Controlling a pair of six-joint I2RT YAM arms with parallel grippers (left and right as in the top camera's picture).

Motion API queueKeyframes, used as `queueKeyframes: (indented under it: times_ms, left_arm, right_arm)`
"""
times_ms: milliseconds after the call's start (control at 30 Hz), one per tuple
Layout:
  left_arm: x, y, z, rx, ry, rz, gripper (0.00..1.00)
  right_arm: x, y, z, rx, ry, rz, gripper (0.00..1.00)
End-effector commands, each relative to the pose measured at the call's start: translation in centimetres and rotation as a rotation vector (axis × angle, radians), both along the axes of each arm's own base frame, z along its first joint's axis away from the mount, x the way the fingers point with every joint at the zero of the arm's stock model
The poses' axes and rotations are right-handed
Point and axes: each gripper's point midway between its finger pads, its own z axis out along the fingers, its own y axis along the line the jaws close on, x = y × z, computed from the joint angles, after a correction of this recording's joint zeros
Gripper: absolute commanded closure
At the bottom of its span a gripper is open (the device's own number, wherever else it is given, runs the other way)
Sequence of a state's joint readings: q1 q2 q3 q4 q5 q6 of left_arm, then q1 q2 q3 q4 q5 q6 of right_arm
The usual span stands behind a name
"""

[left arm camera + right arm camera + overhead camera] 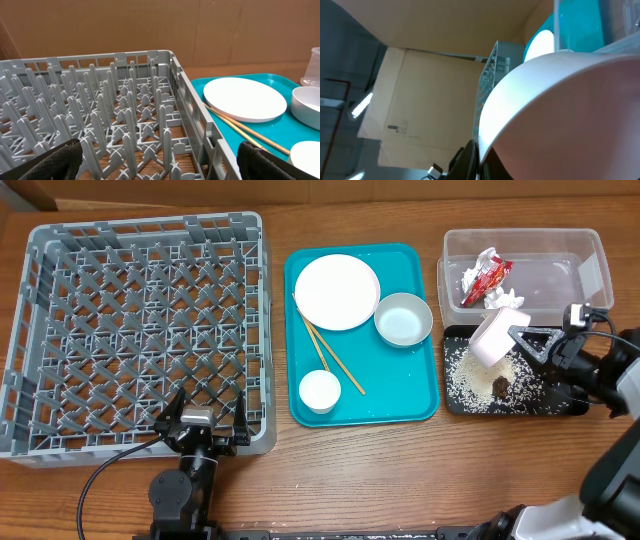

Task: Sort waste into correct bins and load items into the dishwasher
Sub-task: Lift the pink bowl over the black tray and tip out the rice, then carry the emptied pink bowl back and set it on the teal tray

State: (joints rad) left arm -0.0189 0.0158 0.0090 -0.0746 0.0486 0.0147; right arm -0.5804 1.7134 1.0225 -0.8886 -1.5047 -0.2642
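Observation:
My right gripper (522, 335) is shut on the rim of a whitish bowl (493, 336), held tilted over the black tray (545, 402), which holds rice grains (470, 375) and a brown lump (500, 386). That bowl fills the lower right of the right wrist view (570, 110). The clear tub (560, 280) holds the red wrapper (485, 278) and white tissue (503, 297). The plate (337, 291), second bowl (403, 319), cup (320, 391) and chopsticks (332, 360) lie on the teal tray (400, 385). My left gripper (200, 430) is open and empty at the front edge of the grey rack (140, 330).
The left wrist view looks into the rack (125, 110), whose floor has upright pegs and holds no dishes. Right of it are the plate (245, 98) and chopsticks (250, 131). A cardboard wall stands behind the table. My right arm lies along the table's right edge.

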Motion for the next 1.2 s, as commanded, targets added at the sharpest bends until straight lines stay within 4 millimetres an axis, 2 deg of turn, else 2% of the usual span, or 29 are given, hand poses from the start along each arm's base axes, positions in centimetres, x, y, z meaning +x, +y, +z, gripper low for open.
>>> queueKeyframes:
  times_ms: [0,133,267,367,533,700,833,1000,1167]
  left_arm:
    - [0.0,0.2,-0.1,0.008,0.001,0.006,0.00]
    - [0.0,0.2,-0.1,0.008,0.001,0.006,0.00]
    - [0.0,0.2,-0.1,0.008,0.001,0.006,0.00]
    - [0.0,0.2,-0.1,0.008,0.001,0.006,0.00]
    - [0.0,0.2,-0.1,0.008,0.001,0.006,0.00]
    - [0.0,0.2,-0.1,0.008,0.001,0.006,0.00]
    - [0.0,0.2,-0.1,0.008,0.001,0.006,0.00]
    - [0.0,0.2,-0.1,0.008,0.001,0.006,0.00]
    - [0.0,0.2,-0.1,0.008,0.001,0.006,0.00]
  right_arm:
    - [-0.5,1.7,3.1,-0.153,-0.082,0.037,0.96]
    - [-1.1,3.8,4.6,-0.345,-0.030,0.085,0.96]
    - [-2.0,6.9,6.3,-0.490,-0.006,0.148,0.96]
    - [-2.7,9.4,6.2,-0.581,0.039,0.187,0.96]
    - [-4.2,13.4,2.6,-0.808,0.200,0.244,0.96]
    - [-5.2,15.3,-0.6,-1.086,0.317,0.180,0.96]
    - [-5.7,17.7,-2.6,-1.195,0.331,0.196,0.96]
    - [-4.9,19.9,-6.4,-1.314,0.343,0.212,0.96]
    - [-4.3,20.5,-10.4,-1.373,0.403,0.249,0.96]
